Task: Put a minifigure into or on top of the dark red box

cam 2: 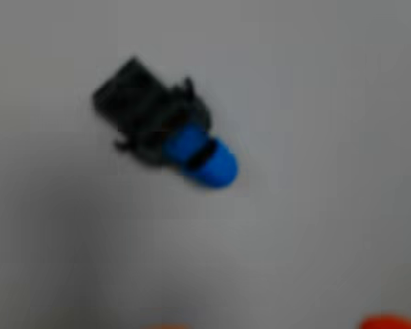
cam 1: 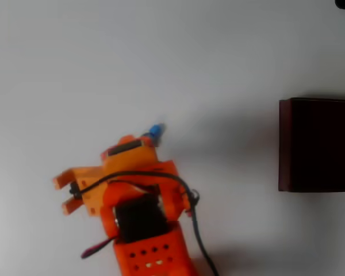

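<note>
Minifigure lying on table, well apart from dark red box.

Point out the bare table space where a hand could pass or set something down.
Bare: the broad stretch between the minifigure and the dark red box, and the whole strip of table above both. Crowded: the lower left, under the orange arm.

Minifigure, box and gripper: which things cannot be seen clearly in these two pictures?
- The minifigure: overhead view, mostly covered by the orange arm; just its blue head peeks out.
- The minifigure: wrist view, blurred, so no fine detail.
- The dark red box: overhead view, cut by the right edge; its interior is too dark to read.
- The gripper: open or shut cannot be told.
</note>
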You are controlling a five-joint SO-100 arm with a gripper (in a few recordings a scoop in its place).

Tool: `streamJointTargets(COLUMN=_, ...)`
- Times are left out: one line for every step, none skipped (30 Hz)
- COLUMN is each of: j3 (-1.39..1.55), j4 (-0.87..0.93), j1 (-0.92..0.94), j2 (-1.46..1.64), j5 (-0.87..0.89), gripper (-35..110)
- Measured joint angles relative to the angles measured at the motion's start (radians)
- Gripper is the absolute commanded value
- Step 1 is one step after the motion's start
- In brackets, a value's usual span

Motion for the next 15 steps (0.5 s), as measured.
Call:
streamJointTargets(j3=-0.052, j4=0.031, j1=0.008, j2=-0.032, j5=0.02, gripper=14)
streamJointTargets(j3=-0.091, j4=0.054, j1=0.009, j2=-0.061, j5=0.044, gripper=13)
streamJointTargets(j3=-0.114, j4=0.072, j1=0.011, j2=-0.083, j5=0.075, gripper=12)
streamJointTargets(j3=-0.127, j4=0.083, j1=0.009, j2=-0.101, j5=0.127, gripper=10)
streamJointTargets(j3=-0.137, j4=0.074, j1=-0.002, j2=-0.121, j5=0.193, gripper=6)
streamJointTargets(j3=-0.143, j4=0.069, j1=0.0, j2=-0.143, j5=0.258, gripper=9)
streamJointTargets(j3=-0.15, j4=0.066, j1=0.014, j2=-0.161, j5=0.345, gripper=11)
streamJointTargets(j3=-0.152, j4=0.049, j1=0.023, j2=-0.163, j5=0.431, gripper=11)
streamJointTargets(j3=-0.152, j4=0.057, j1=0.038, j2=-0.164, j5=0.512, gripper=11)
streamJointTargets(j3=-0.15, j4=0.058, j1=0.054, j2=-0.164, j5=0.588, gripper=12)
streamJointTargets(j3=-0.144, j4=0.041, j1=0.055, j2=-0.164, j5=0.644, gripper=13)
streamJointTargets(j3=-0.133, j4=0.032, j1=0.058, j2=-0.163, j5=0.692, gripper=13)
streamJointTargets(j3=-0.12, j4=0.026, j1=0.06, j2=-0.155, j5=0.73, gripper=14)
streamJointTargets(j3=-0.098, j4=0.021, j1=0.054, j2=-0.143, j5=0.769, gripper=15)
streamJointTargets(j3=-0.075, j4=0.011, j1=0.052, j2=-0.129, j5=0.805, gripper=15)
